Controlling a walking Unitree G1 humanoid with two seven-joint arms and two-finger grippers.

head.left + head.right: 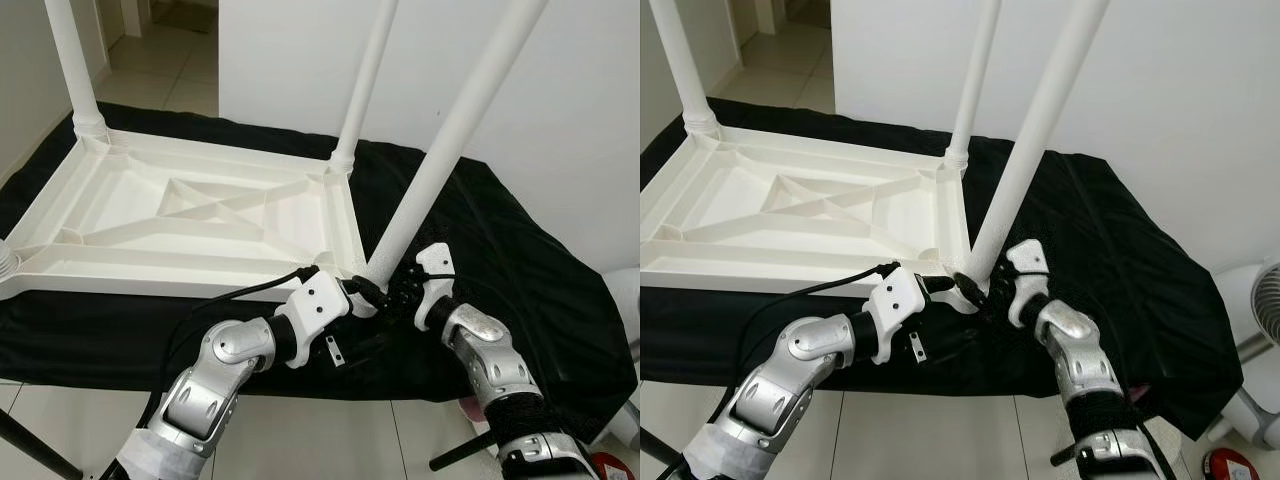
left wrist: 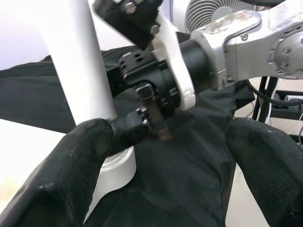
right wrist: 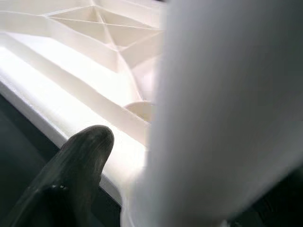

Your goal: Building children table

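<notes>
A white plastic table top [image 1: 150, 278] lies upside down on a black cloth [image 1: 530, 270]. Two white legs [image 1: 72, 60] [image 1: 368, 70] stand upright in its far corners. A third leg [image 1: 450, 140] leans to the right, its foot at the near right corner socket. My right gripper [image 1: 398, 285] is open at the base of this leg; one finger [image 3: 80, 165] shows beside the leg [image 3: 222, 109], the other is hidden behind it. My left gripper [image 1: 362, 292] is open at the same corner, with one finger [image 2: 71, 165] against the leg's base [image 2: 116, 168].
The cloth hangs over the front edge onto a tiled floor. A white wall [image 1: 560, 80] rises right behind the table. A white fan [image 1: 1265, 300] and a red object [image 1: 1230, 465] stand at the right. A black pole [image 1: 30, 445] crosses the bottom left.
</notes>
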